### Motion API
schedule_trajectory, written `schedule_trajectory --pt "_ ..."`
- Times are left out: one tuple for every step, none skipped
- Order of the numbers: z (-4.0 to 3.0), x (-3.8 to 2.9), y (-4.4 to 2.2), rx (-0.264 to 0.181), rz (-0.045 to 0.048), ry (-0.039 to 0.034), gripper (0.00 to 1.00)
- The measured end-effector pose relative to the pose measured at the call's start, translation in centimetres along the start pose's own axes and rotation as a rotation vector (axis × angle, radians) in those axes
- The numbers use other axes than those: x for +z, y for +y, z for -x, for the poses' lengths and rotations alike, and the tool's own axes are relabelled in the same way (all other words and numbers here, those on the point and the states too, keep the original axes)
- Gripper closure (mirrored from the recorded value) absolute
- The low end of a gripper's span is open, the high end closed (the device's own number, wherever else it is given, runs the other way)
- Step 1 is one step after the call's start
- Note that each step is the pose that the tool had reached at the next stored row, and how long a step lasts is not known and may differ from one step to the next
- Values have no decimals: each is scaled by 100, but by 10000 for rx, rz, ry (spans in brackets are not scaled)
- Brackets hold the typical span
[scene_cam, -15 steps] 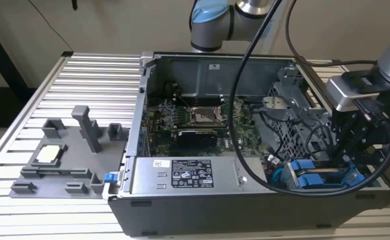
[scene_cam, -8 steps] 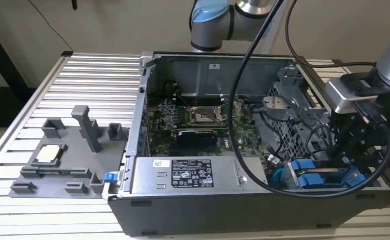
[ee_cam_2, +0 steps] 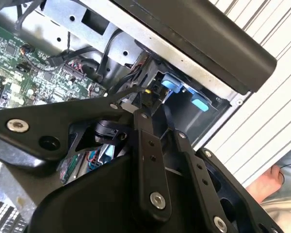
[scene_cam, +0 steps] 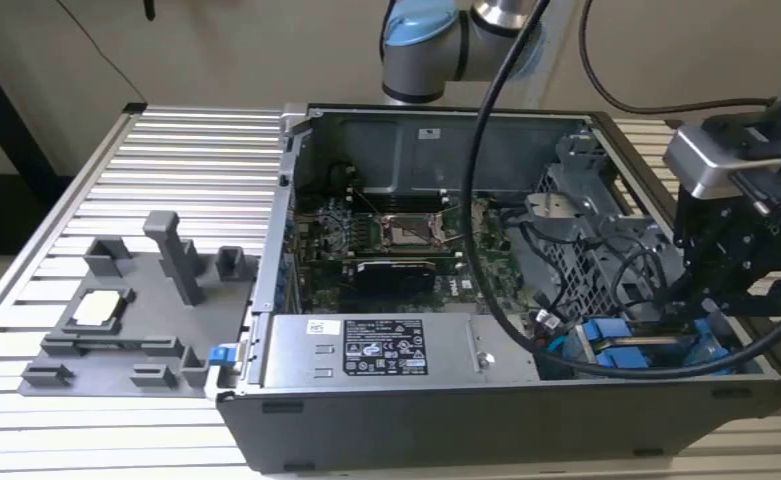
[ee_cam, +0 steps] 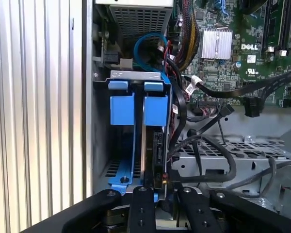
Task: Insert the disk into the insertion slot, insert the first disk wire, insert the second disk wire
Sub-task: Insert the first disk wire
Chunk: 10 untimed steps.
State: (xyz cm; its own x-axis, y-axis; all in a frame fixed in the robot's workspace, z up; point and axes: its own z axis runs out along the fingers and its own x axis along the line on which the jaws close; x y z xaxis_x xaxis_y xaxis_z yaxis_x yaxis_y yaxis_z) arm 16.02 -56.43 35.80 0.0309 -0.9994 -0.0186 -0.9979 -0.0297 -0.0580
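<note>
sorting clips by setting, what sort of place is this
Probably a robotics lab or test bench, not an office: an open desktop computer case lies on a slotted aluminium table, a robot arm reaches into it, and a grey fixture plate with moulded holders sits beside the case.

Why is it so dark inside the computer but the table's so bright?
Exterior view: the case walls shade the motherboard, while the ribbed table catches light. Second wrist view: the table glares almost white. First wrist view: the insertion slot is shadowy deep down.
</note>
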Motion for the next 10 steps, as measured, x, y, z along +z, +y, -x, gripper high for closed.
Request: schedule_trajectory --pt "1 -46 -3 -1 -1 3 74" --pt "1 -80 -5 -1 -5 3 74" --pt "2 -111 -7 -3 -11 2 74" --pt "3 -140 -9 -3 -17 4 74" --pt "3 -165 -9 -3 -17 2 74" --pt "4 -184 -8 -2 -17 4 74" --pt "4 -197 -8 -10 -11 4 74" --pt "4 -206 -7 -35 -2 0 74" --pt "4 -214 -5 -67 7 -6 74" --pt "4 -219 -2 -100 15 -17 74"
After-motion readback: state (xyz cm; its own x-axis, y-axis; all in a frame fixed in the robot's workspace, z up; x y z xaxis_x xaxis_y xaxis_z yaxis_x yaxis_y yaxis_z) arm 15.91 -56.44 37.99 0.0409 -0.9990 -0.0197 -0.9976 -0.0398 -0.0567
